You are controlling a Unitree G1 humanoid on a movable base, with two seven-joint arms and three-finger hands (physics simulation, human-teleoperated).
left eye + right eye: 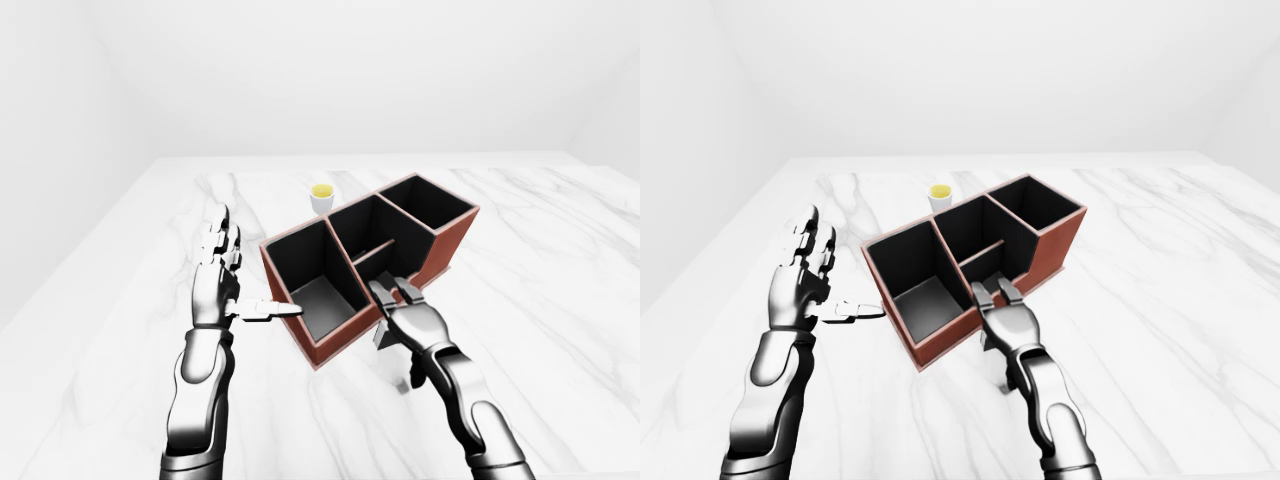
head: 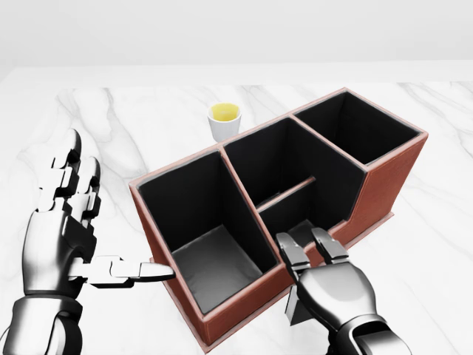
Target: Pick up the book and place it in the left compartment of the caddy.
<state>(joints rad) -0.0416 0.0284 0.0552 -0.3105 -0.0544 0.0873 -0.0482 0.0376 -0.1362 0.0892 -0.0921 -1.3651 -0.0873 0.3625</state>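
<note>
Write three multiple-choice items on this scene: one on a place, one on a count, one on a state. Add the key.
1. In the head view, the white cup stands where relative to the caddy?
A. above it
B. below it
C. inside it

2. How many compartments show in the caddy?
A. two
B. four
C. six

3. The left hand is:
A. fisted
B. open beside the caddy
C. holding the cup

Key: 1 A, cup sits above the rim. 2 B, four black wells. 3 B, fingers spread, thumb toward the caddy wall.
</note>
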